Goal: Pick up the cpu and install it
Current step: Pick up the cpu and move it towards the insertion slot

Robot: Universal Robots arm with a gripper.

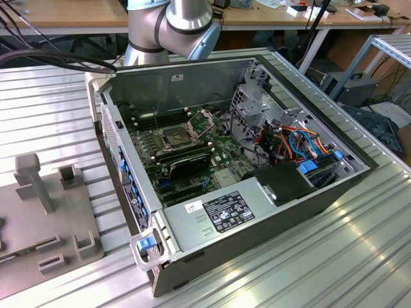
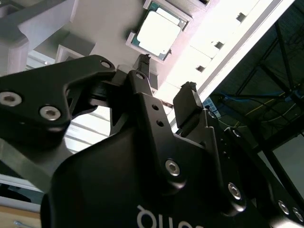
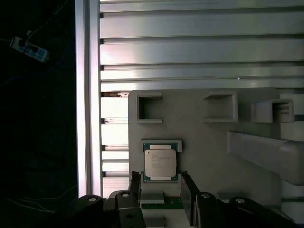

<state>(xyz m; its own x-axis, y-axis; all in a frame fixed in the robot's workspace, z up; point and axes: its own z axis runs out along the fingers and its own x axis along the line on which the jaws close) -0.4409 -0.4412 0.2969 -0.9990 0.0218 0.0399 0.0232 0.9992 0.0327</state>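
Table (image 1: 359, 256): ribbed aluminium slats, shiny.

Case (image 1: 186, 80): open sheet-metal box, lying on its side. Socket (image 1: 176, 136) on the board looks bare, frame swung up.

Fixture (image 3: 204, 152): matte grey block with square pockets and raised posts. It sits on the table at the exterior view's left, well apart from the socket.

My gripper (image 3: 160, 180): black machined fingers (image 2: 189, 90), spread apart, nothing between them. It's poised over the fixture with the cpu lined up in the gap. Can't tell my height above it.

The cpu (image 3: 160, 163) is seated flat in a shallow square pocket of the fixture, not picked yet. It's a thin square with a dull silver lid and a green substrate rim showing around it, also seen in the second wrist view (image 2: 158, 32).

My read on the pick:
- Stay centred and come straight down.
- Pads on two opposite substrate edges, not on the lid top.
- Pocket walls look tight against the chip, so little room for skew.
- It's thin and smooth, likely to slip or tip. Clamp lightly and lift level.
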